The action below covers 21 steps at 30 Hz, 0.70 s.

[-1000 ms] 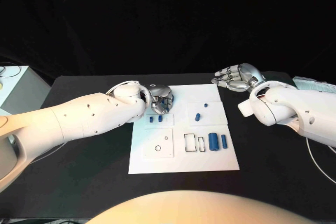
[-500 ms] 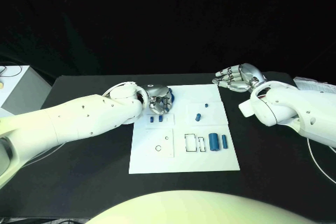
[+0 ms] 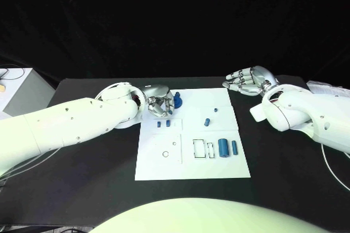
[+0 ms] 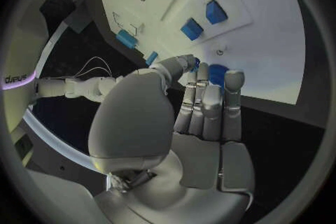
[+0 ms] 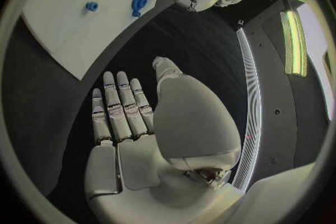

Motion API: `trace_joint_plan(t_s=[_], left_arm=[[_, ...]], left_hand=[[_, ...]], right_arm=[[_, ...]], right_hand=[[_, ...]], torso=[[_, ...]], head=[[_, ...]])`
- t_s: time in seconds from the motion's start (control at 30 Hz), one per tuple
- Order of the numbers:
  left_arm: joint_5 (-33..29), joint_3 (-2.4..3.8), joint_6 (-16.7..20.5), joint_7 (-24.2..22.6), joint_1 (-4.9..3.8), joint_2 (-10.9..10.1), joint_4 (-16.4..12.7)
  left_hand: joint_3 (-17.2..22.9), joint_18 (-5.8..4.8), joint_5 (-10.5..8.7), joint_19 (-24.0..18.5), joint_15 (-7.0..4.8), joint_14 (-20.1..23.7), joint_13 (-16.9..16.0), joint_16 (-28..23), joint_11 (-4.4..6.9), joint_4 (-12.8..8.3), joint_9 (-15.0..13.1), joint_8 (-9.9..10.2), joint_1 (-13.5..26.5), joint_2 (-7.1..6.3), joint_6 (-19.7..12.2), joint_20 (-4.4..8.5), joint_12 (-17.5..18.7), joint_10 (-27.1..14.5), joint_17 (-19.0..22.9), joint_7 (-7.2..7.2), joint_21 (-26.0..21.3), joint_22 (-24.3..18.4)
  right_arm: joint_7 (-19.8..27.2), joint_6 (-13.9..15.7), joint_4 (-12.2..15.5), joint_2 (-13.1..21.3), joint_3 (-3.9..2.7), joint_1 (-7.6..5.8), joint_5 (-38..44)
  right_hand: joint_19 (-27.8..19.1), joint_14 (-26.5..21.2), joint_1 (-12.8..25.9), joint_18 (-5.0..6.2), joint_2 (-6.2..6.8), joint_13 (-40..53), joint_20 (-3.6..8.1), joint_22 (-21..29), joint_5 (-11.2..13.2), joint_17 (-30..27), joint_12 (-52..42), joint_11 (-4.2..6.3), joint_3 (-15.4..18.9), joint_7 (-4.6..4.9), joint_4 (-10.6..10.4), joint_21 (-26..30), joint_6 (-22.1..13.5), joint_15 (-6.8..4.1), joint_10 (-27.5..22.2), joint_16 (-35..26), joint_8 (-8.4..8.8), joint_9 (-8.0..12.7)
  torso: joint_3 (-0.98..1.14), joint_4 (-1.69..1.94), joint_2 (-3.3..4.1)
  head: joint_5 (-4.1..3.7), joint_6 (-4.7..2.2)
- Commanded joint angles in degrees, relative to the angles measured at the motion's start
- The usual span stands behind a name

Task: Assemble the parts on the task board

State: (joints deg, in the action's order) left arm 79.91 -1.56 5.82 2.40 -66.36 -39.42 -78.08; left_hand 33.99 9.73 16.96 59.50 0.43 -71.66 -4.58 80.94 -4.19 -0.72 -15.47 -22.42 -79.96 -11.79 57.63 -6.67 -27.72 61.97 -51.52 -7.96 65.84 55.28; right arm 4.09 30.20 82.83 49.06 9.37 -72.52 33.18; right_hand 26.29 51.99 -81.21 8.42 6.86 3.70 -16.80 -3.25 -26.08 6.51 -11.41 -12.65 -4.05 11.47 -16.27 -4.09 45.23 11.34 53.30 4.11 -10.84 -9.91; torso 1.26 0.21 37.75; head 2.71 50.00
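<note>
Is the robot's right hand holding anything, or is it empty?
Empty. The right hand has its fingers straight and apart over the black table, with nothing between them.

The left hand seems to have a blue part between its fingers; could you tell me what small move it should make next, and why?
Probably carry the blue part toward its place on the task board. The left hand holds it over the board's far left corner, while other pieces lie lower on the board; which slot fits it, I cannot tell. The right hand is off the board, holding nothing.
</note>
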Motion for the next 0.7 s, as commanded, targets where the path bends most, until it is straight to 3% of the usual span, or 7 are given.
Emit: trace_joint_plan(t_s=[0.03, 0.27, 0.7], left_arm=[[-2.6, 0.09, -2.7, 0.6, -0.07, -0.5, -0.4], [-1.2, 0.09, -2.7, 0.8, -0.06, -0.4, 1.0], [0.7, 0.09, -2.3, 1.0, -0.03, 0.3, 3.1]], left_hand=[[-0.1, -0.75, -0.2, 0.3, 0.14, -0.4, 0.0, 0.2, 0.02, -0.3, -0.1, 0.2, 0.8, 0.05, 0.5, 0.15, 0.2, 0.4, 0.0, 0.1, 0.3, 0.0], [-0.1, -0.8, -0.2, 0.4, 0.14, -0.4, 0.0, 0.3, 0.05, -0.3, -0.2, 0.2, 0.8, 0.08, 0.5, 0.16, 0.3, 0.5, -0.1, 0.12, 0.4, 0.2], [-0.2, -0.76, -0.21, 0.3, 0.14, -0.4, 0.0, 0.3, 0.05, -0.3, -0.2, 0.3, 0.9, -0.04, 0.5, 0.17, 0.5, 0.6, 0.1, 0.13, 0.4, 0.1]], right_arm=[[0.4, -0.9, -0.1, 0.0, -0.01, 0.08, 0.5], [0.4, -0.9, -0.1, 0.0, -0.01, 0.14, 0.5], [0.4, -0.9, -0.1, 0.0, -0.01, 0.16, 0.5]], right_hand=[[-0.3, 0.1, 0.0, 0.49, 0.0, 0.0, 0.02, 0.0, -0.3, -0.1, 0.4, -0.01, -0.3, 4.53, 0.1, -0.1, 0.4, 0.01, 0.2, -0.2, -0.06, 0.1], [-0.3, 0.1, 0.0, 0.49, 0.0, 0.0, 0.02, 0.0, -0.3, -0.1, 0.4, -0.01, -0.3, 4.53, 0.1, -0.1, 0.4, 0.01, 0.2, -0.2, -0.06, 0.1], [-0.4, 0.1, 0.1, 0.48, 0.06, 0.0, 0.02, 0.1, -0.3, -0.2, 0.5, 0.0, -0.4, 4.5, 0.0, -0.1, 0.4, 0.01, 0.3, -0.2, -0.07, 0.1]], torso=[[0.0, -0.02, 0.09], [0.07, -0.06, 0.1], [0.01, -0.1, 0.18]], head=[[0.02, 0.0], [0.23, 0.0], [0.13, 0.0]])
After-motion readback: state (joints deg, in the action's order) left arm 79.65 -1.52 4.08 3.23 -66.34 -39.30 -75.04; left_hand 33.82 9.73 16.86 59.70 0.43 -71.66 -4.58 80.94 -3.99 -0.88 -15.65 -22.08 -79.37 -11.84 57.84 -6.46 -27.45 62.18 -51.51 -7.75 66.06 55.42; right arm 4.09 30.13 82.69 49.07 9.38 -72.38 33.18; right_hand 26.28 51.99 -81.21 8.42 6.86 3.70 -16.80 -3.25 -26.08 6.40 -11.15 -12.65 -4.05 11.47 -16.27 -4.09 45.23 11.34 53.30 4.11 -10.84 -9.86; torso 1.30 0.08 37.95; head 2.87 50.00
